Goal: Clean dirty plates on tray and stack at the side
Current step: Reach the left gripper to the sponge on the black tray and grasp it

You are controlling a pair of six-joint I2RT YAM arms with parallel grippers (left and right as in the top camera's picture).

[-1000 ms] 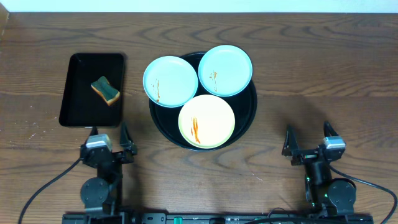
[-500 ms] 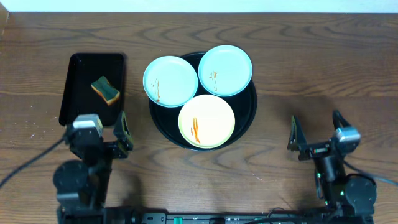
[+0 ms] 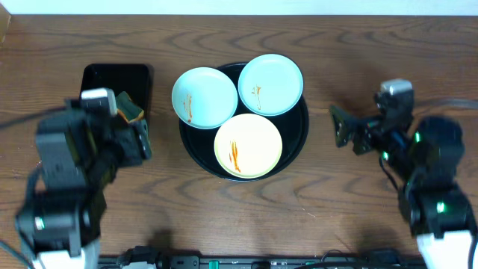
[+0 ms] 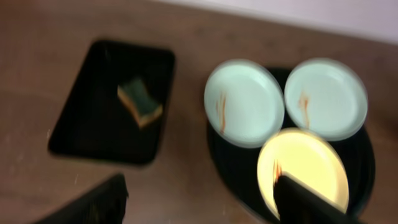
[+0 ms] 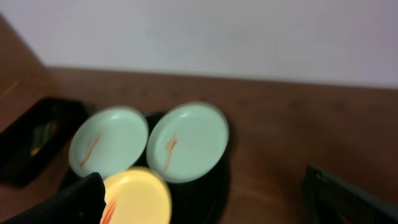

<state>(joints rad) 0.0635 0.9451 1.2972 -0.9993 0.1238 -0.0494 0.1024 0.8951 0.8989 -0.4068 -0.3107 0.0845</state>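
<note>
Both arms have risen from the near table edge. The left gripper (image 3: pixel 140 140) and the right gripper (image 3: pixel 341 128) hang with fingers spread wide, holding nothing. The three plates (image 3: pixel 248 146), streaked with sauce, lie on the round tray (image 3: pixel 297 131) between the two grippers, apart from both.
</note>
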